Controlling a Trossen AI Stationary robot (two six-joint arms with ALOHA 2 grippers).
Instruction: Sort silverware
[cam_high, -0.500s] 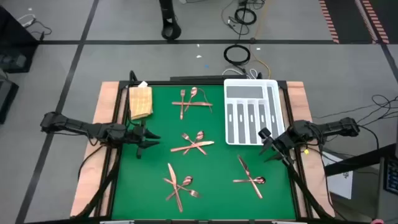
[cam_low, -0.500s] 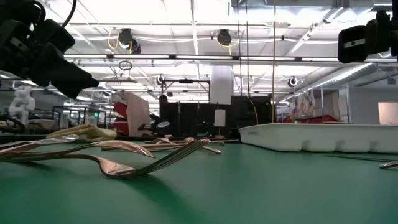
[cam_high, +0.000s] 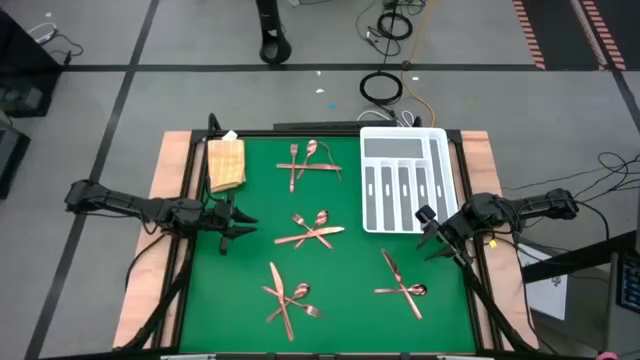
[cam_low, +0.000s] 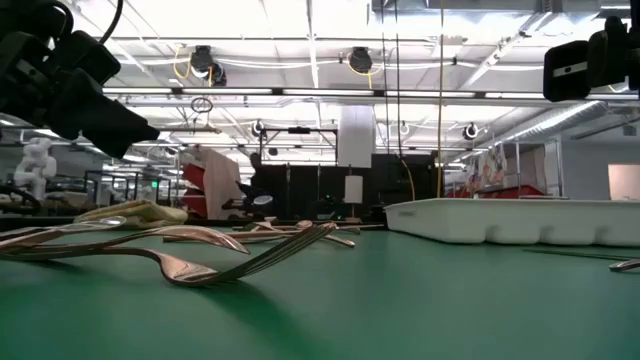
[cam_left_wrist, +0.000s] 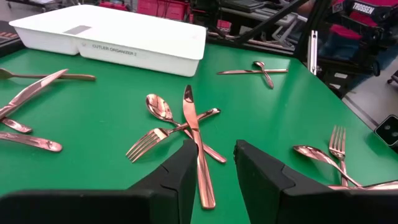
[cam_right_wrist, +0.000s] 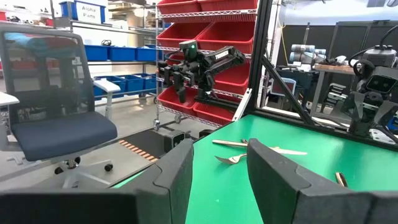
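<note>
Far silverware (cam_low: 290, 232) a blur behind the near fork (cam_low: 190, 265), pieces indistinguishable

— Copper-pink, shiny: silverware (cam_high: 310, 232). Green: counter (cam_high: 250, 270).
— White with grey slots: tray (cam_high: 403, 180). Tan, woven: cloth (cam_high: 226, 163). Black: left gripper (cam_high: 238, 222), right gripper (cam_high: 428, 232).

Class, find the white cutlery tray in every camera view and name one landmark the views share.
High view: white cutlery tray at the mat's far right corner.
Low view: tray right of centre, on the mat.
Left wrist view: tray at upper left.
Right wrist view: not in it.
Shared landmark: the green mat.
</note>
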